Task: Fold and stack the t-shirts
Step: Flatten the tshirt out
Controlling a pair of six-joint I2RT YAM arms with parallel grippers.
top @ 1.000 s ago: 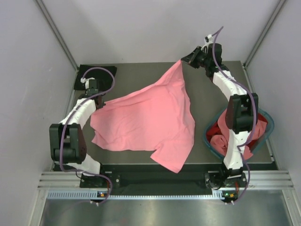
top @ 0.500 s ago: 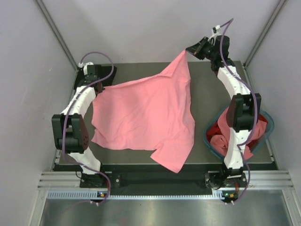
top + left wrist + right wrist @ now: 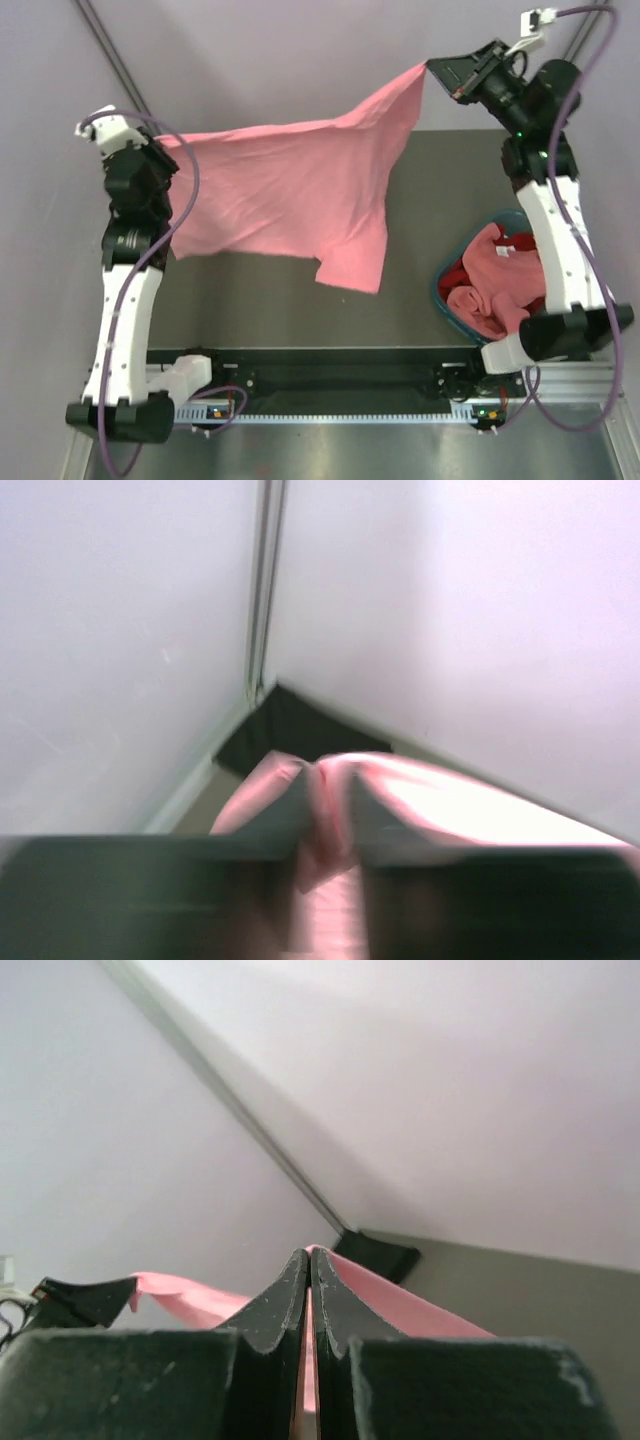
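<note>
T-shirts [image 3: 495, 280] crumpled in the round teal basket [image 3: 440, 295], pink over red, lie nearest, at the right front of the desk [image 3: 250, 310] (waiting their turn, I judge). Beyond them the salmon pink t-shirt [image 3: 290, 200] hangs in the air over the middle and back of the desk, stretched wide between the two arms. Its lower hem and one sleeve dangle free, and I cannot tell whether that sleeve touches the surface. The left claw [image 3: 158, 143] has one upper corner. Its wrist view is blurred but shows pink cloth bunched between the fingers, and the cloth pulls taut from it, so I read it as grasping the shirt. How firmly it grips I cannot say. Farthest and highest, the right claw [image 3: 436, 68] is clenched on the opposite corner, its fingers [image 3: 275, 1305] pressed together with only a thin pink edge between them. Holding two corners high and well apart lets the cloth's own weight draw out wrinkles and hang it flat. That looks like preparation for laying it down spread before a first fold. Folding of this one has not begun, but a folded black t-shirt already lies at the back left.
</note>
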